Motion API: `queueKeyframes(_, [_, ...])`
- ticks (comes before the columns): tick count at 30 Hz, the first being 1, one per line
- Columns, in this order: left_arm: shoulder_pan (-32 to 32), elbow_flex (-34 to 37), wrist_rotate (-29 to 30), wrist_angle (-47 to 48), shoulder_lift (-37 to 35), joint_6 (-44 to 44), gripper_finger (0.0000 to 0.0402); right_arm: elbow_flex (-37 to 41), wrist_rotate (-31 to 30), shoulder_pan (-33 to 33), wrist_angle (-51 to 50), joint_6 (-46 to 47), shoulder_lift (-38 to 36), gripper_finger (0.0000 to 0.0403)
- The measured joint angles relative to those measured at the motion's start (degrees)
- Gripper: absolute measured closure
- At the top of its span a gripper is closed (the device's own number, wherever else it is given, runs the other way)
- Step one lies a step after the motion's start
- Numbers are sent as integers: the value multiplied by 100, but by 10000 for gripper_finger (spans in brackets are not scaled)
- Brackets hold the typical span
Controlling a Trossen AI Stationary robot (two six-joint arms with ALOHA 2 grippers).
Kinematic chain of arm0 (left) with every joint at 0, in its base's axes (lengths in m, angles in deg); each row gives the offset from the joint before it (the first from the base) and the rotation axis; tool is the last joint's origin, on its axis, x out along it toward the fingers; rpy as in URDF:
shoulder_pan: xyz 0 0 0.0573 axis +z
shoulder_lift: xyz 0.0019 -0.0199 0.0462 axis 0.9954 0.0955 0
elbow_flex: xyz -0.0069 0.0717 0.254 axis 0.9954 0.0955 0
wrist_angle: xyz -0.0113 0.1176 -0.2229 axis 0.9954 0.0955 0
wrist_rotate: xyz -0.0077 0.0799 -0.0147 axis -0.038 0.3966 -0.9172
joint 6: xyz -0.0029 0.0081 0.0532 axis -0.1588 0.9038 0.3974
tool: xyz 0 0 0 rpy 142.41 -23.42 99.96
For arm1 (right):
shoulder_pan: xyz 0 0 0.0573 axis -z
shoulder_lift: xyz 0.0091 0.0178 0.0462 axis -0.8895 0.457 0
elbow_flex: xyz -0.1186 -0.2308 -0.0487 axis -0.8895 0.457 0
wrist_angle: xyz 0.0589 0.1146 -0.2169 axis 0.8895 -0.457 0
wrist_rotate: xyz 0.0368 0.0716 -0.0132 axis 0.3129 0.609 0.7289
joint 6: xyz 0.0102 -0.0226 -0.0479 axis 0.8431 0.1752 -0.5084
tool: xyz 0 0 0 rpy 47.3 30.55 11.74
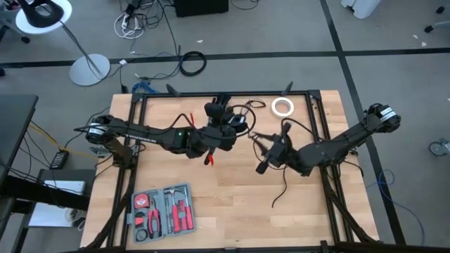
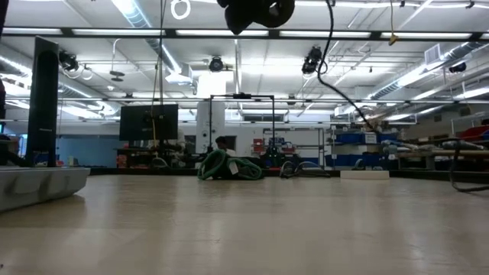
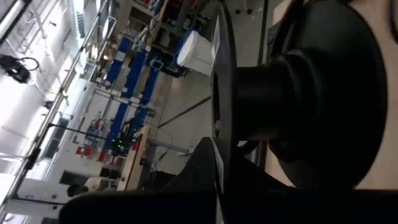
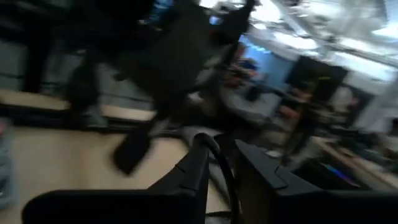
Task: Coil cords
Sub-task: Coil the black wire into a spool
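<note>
My left gripper (image 1: 219,122) is over the table's far middle, shut on a black spool with round flanges, which fills the left wrist view (image 3: 311,93). The low view shows the spool (image 2: 256,11) lifted well above the table. A thin black tail (image 1: 264,119) runs from it to my right gripper (image 1: 263,156), which is near the table's middle and opening around that cord (image 4: 219,155). More cord (image 1: 283,186) trails toward the near edge and lies on the table. My left gripper holds the round spool (image 3: 267,93), lifted clear of the table. One finger (image 3: 202,165) lies against it, and the spool hides the other, so the part held cannot be told. My right gripper has the thin tail (image 4: 221,163) loosely between its two fingers (image 4: 194,169), clear of the table. The cord runs on past the fingertips.
A white tape roll (image 1: 283,106) lies at the far right. An open tool case (image 1: 163,211) sits near the front left. Black metal rails (image 1: 320,119) frame the table. Bare wood (image 1: 232,204) lies in the near middle.
</note>
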Motion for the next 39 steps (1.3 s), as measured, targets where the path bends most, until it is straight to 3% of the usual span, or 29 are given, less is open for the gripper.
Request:
queueKeyframes(6, [1,0,-23,-873,0,434,402,-1,843,251,-46,398,543,323])
queueKeyframes(20, [-90,-2,-684,-2143,7,632,402,1,1243,242,74,751,857,327])
queueKeyframes(26, [-90,-2,-755,-2296,13,1374,402,1,722,-12,45,566,857,331])
queueKeyframes(33, [-87,7,-381,-2247,155,2137,402,1,-228,-253,-85,294,857,336])
queueKeyframes(39, [-90,7,-351,-2316,153,2126,402,1,-214,-278,-523,818,855,342])
